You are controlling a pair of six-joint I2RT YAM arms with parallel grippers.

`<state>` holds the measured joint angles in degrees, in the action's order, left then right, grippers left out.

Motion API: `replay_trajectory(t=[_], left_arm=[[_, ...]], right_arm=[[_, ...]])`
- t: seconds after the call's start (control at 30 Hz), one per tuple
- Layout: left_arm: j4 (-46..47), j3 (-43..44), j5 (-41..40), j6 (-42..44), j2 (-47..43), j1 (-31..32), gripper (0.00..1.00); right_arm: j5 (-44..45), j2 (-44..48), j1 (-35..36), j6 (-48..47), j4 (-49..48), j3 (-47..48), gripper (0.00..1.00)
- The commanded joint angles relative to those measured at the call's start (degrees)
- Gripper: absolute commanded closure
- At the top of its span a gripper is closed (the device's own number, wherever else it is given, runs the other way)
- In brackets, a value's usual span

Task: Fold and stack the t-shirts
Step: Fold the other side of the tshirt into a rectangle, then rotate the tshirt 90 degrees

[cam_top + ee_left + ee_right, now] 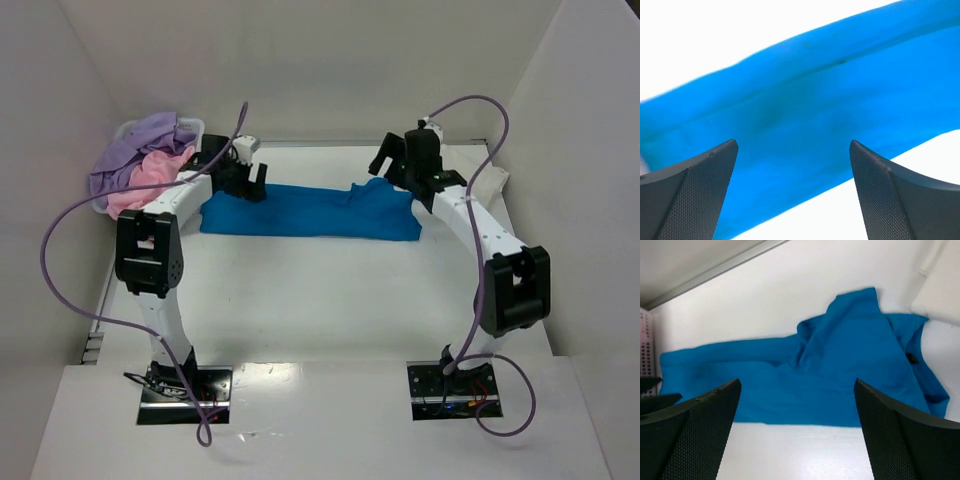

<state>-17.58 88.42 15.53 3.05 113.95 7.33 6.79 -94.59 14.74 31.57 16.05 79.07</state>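
The left gripper (794,145) hangs with its fingers spread wide and nothing between them, just above the left end of the blue t-shirt (300,215). Its wrist view shows a doubled edge of cloth running across under the gap. The right gripper (796,382) is also wide apart and empty. It is poised over the shirt's right end, where the fabric bunches up into a raised flap.

The shirt lies as one long band across the far half of the table (330,290), parallel to the far edge, and looks already folded lengthwise. One arm at each end suits a cloth this long. A pinch at both ends would probably let the band be doubled over without sagging in the middle. The rumpled right end likely needs smoothing, or a careful grip, before the fold can lie flat.

In the far left corner stands the white basket (193,124), with the lavender t-shirt (140,150) heaped in it and the pink t-shirt (150,182) spilling over its near side. Both are loose and unfolded, probably kept there out of the working space until their turn.

The count comes to three shirts in view (one blue, one lavender, one pink), one basket and two grippers. A pale shape (492,182) lies at the right edge near the far corner. Whether it is cloth cannot be told. No stack is visible yet, so the task seems to be at an early stage.
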Motion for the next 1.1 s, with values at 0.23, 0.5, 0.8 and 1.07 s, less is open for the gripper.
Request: replay_trajectory(t=[0.23,0.5,0.8,1.07], left_arm=[[-7.5,4.6,3.9,24.4,4.2,-0.4,0.00],[-5.0,3.5,-14.5,23.1,8.7,6.3,0.00],[-10.8,3.7,-16.2,22.2,11.3,7.5,0.00],[-20.6,3.2,-15.1,16.9,10.1,10.4,0.00]], right_arm=[[-6.3,7.4,-0.3,0.7,1.7,-8.7,0.00],[-7.3,12.3,-0.3,0.2,1.7,-11.9,0.00],[-7.3,17.0,-0.3,-0.9,4.3,-11.4,0.00],[-7.3,17.5,-0.3,-1.4,4.9,-10.7,0.00]])
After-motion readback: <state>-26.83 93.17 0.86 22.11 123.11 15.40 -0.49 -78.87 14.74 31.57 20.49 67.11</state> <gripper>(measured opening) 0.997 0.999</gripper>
